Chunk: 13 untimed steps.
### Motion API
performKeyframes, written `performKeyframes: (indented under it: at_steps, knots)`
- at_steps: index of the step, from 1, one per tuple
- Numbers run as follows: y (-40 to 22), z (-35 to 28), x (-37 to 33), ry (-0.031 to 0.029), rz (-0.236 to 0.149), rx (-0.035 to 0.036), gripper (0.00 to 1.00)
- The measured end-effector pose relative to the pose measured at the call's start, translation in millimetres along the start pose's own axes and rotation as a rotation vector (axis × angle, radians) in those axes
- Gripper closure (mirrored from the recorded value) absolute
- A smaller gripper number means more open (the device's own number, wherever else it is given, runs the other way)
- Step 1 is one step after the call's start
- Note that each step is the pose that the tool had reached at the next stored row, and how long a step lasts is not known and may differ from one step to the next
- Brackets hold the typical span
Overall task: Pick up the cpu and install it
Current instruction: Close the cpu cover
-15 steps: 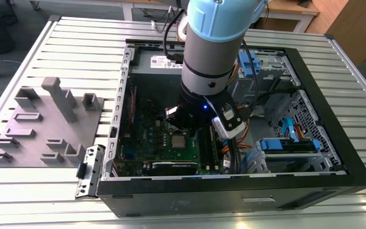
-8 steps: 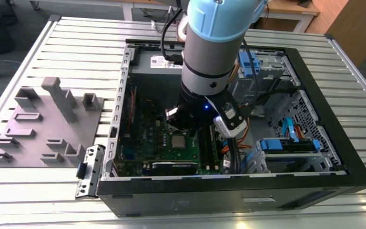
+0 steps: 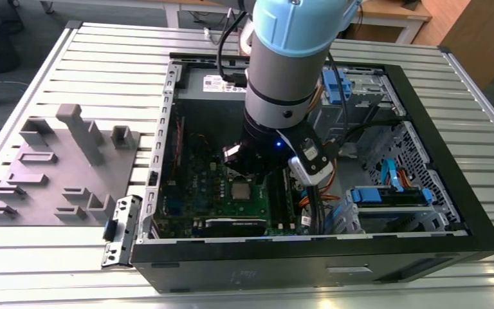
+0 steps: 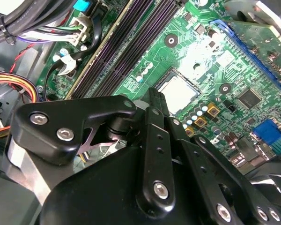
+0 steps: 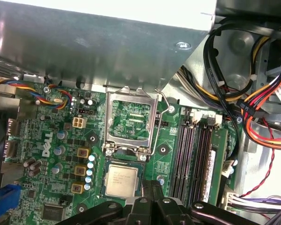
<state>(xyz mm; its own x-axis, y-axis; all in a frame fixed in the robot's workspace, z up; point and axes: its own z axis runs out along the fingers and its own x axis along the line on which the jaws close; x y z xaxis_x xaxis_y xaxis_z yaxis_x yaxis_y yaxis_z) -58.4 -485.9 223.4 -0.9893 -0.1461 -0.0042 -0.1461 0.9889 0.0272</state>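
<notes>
The cpu (image 5: 123, 180) lies flat, silver top up, in what I take to be its socket (image 5: 125, 158) on the motherboard (image 5: 168, 136). The load plate (image 5: 131, 121) stands open beside it. In the exterior view the gripper (image 3: 249, 172) hangs just beside the chip, at about half past one from it. I see nothing in its grasp, and it is closed. Cables (image 3: 314, 196) sit at three o'clock of the gripper, and the grey tray (image 3: 58, 167) lies well apart at nine o'clock, outside the case. My worry is that with the plate up nothing clamps the chip. A brush from the gripper could skew it and damage the contacts. The wrist could also snag those cables.
</notes>
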Motion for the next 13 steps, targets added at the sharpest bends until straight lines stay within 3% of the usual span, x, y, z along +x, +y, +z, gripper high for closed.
performKeyframes:
  at_steps: [13]
  knots:
    - [2.5,0.1,-0.3,0.0,0.0,0.0,0.89]
